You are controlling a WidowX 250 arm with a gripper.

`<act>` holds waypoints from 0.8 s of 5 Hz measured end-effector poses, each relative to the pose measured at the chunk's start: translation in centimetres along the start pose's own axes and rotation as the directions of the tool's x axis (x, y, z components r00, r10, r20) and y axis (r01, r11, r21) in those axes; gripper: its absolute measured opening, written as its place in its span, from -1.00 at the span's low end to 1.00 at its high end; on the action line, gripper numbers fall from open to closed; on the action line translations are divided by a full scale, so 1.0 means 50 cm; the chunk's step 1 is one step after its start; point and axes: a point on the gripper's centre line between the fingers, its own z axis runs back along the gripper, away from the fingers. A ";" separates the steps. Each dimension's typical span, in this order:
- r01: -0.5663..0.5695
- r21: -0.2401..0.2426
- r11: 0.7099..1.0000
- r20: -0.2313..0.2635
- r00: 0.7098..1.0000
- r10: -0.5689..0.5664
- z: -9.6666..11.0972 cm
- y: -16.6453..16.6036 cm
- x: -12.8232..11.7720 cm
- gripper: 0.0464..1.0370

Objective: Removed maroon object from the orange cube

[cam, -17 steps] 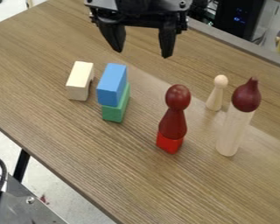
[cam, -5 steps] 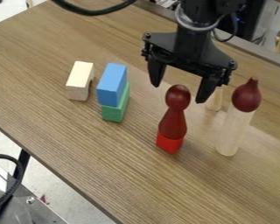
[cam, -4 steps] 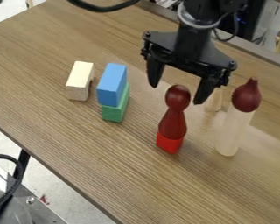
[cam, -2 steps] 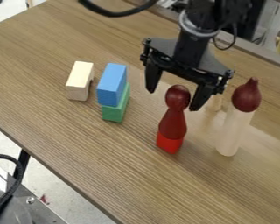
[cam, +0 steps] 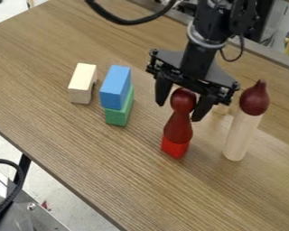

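"How's the light on your table (cam: 62, 131)?"

"Bright and fairly even. The cream block (cam: 83, 76) is palest on top, so I read light from above."

"Any glare?"

"A soft, pale sheen on the wood at the right, around the pale peg (cam: 239, 137)."

"Shadows?"

"Faint ones. My black gripper (cam: 178, 112) reads very dark."

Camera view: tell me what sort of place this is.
Probably a robotics lab: a black robot arm hangs over a wood-grain table with small blocks, and a black cable loops at lower left.
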 end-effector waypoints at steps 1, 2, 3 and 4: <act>-0.001 -0.012 1.000 -0.027 1.000 0.001 0.002 0.002 -0.003 0.10; -0.024 -0.044 0.999 -0.030 0.999 0.022 0.017 0.009 0.016 0.10; -0.090 -0.058 0.994 0.000 0.996 0.090 0.029 0.032 0.064 0.10; -0.163 -0.054 0.985 0.023 0.986 0.164 0.021 0.048 0.127 0.10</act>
